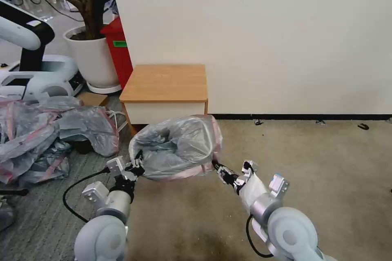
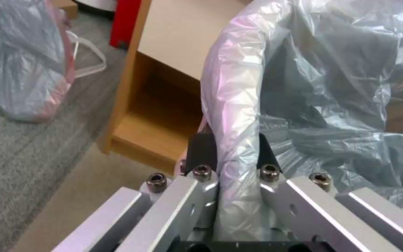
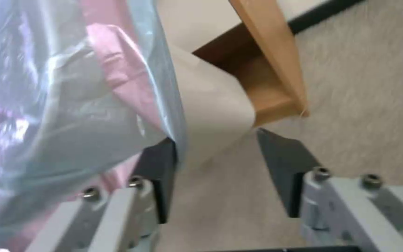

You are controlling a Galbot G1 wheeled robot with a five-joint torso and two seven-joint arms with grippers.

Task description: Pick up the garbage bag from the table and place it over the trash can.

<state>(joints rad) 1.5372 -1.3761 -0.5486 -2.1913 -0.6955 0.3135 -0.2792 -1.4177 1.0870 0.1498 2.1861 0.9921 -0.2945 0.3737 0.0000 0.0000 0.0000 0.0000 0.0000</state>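
Beige carpet in front of a white wall: left gripper [image 1: 138, 166] pinches a fold of the garbage bag [image 1: 179, 147], which is draped over the trash can [image 3: 211, 105]. Right gripper [image 1: 218, 168], at the bag's other side, has fingers spread, one touching the plastic. Just behind: wooden table [image 1: 165, 82]; heap of bags [image 1: 45, 130] at left.

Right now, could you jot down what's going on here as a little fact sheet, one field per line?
Garbage bag: draped over the trash can, on the floor in front of the table
Left gripper: shut on the bag's rolled edge
Right gripper: open, beside the bag's other side, pinching nothing
Table top: bare
Nearby: heap of similar bags on the floor to the robot's left
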